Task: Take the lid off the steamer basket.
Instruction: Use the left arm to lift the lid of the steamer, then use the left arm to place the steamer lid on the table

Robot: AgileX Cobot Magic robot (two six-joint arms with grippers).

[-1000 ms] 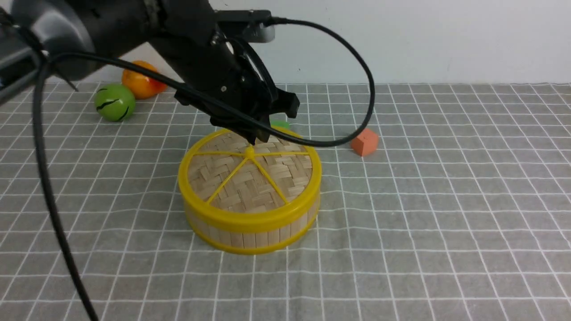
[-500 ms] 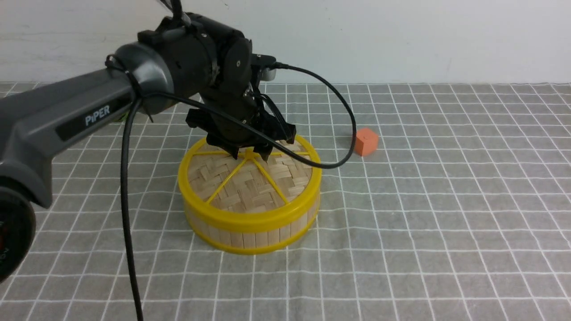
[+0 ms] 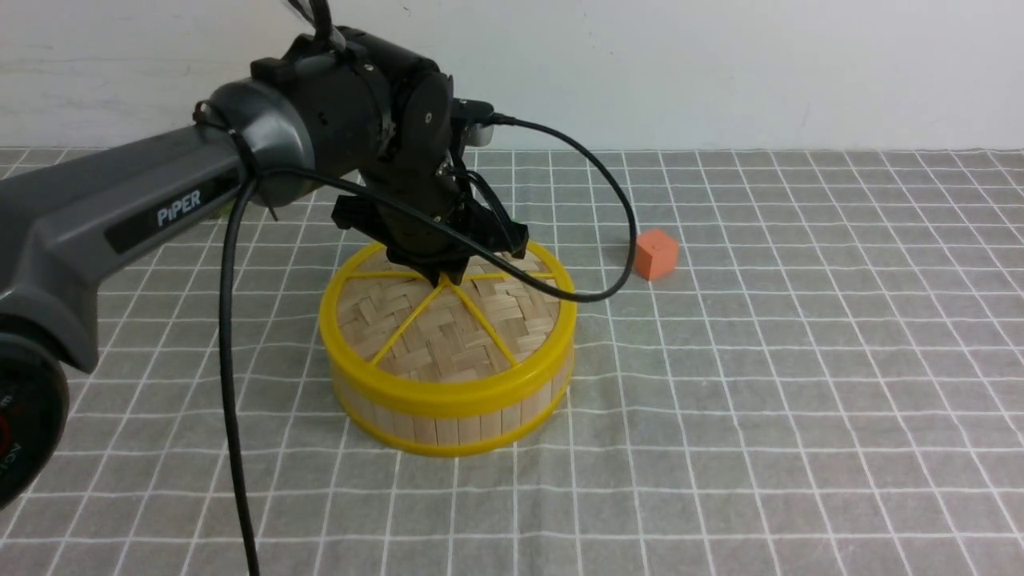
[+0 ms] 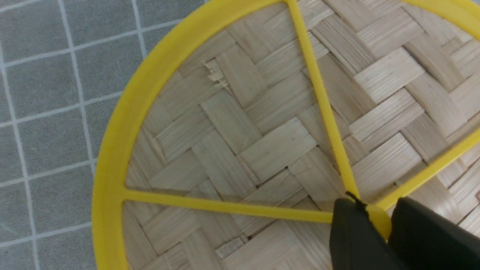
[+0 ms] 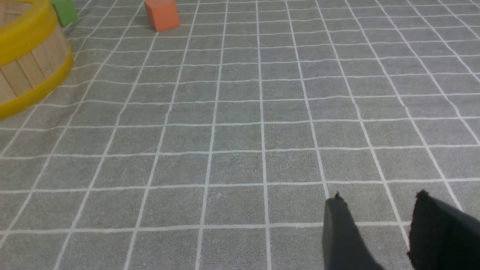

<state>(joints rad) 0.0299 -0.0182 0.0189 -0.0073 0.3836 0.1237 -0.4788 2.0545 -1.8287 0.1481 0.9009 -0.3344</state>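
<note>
Gripping the knob (image 4: pixel 379 222) at the centre of the lid (image 3: pixel 416 320) with our left gripper (image 3: pixel 446 276); its fingertips are pinched on it from both sides. Lid sits flat on the steamer basket (image 3: pixel 448 430), just left of centre in the front view, nothing lifted. Right gripper (image 5: pixel 375 225) shows at the lower right of its own wrist view, fingertips apart, nothing between them. Main risk, we think: the knob is small and looks smooth, so a shallow bite could slip off as soon as we pull up. Second: we hold one point only, so a pull off vertical may tip the lid and snag its rim, dragging the basket along. If the fit is tight, both may come up together, then the basket drops. The arm's looped cable (image 3: pixel 628 240) hangs over the lid toward the orange block (image 3: pixel 657 254) at centre right; a sideways swing could brush that.
</note>
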